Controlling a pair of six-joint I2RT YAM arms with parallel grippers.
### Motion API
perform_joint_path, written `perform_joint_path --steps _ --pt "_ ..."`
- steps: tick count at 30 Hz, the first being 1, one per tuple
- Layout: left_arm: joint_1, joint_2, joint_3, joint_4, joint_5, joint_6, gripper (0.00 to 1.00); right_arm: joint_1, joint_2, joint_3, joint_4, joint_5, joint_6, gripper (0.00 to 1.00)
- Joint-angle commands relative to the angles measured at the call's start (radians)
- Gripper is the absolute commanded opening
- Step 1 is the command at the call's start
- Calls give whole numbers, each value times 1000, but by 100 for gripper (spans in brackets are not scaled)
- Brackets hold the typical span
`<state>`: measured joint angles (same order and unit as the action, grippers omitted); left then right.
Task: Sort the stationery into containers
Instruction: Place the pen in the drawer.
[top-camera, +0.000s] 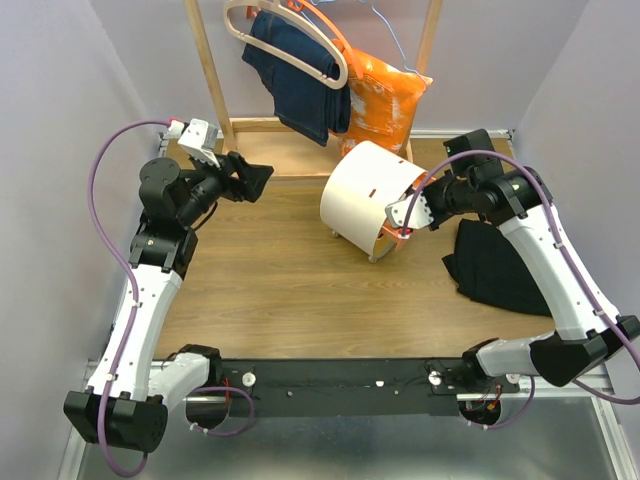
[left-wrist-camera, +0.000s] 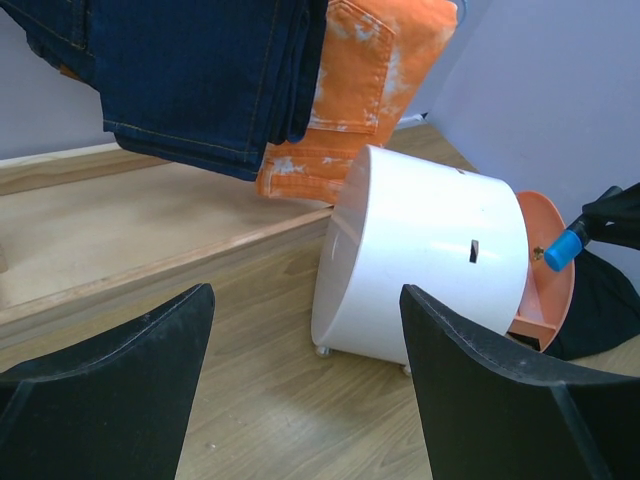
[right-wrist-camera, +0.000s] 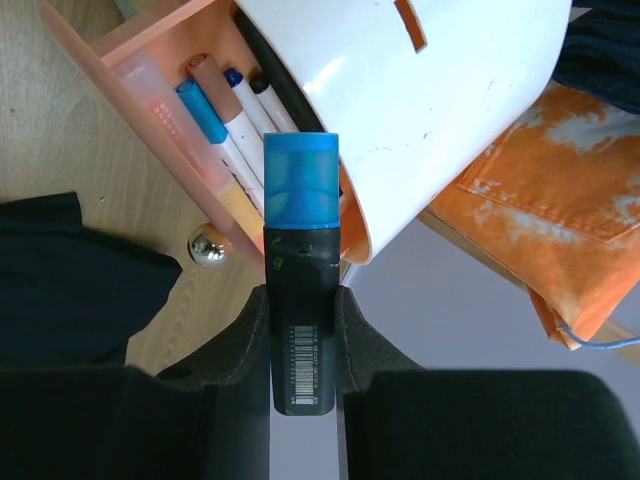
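The right gripper is closed on the black barrel of a blue-capped marker, whose long axis runs straight ahead out of the claw. The open orange drawer, holding pens, lies just beyond the cap and to the claw's left. The white cabinet shell crowds the right. The left gripper, spread wide and empty, is farther off.

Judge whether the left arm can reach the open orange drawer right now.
Probably not: the white cabinet stands between the left fingers and the orange drawer, which opens away from them, and the right fingers hold a blue-capped marker at its mouth.
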<state>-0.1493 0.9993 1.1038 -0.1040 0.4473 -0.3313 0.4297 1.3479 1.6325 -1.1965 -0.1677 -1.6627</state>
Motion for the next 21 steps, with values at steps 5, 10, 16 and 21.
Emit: perform_joint_path --steps 5,10,16,21 --pt "17 -28 -22 35 30 0 84 -9 -12 -51 46 43 -29 44" --pt "22 -28 -36 59 41 -15 84 -9 -20 -49 67 42 -19 55" --pt "22 -16 -42 79 57 -32 84 -9 -35 -30 86 45 33 58" --pt "21 12 -41 99 90 -52 99 -11 -36 35 139 20 371 49"
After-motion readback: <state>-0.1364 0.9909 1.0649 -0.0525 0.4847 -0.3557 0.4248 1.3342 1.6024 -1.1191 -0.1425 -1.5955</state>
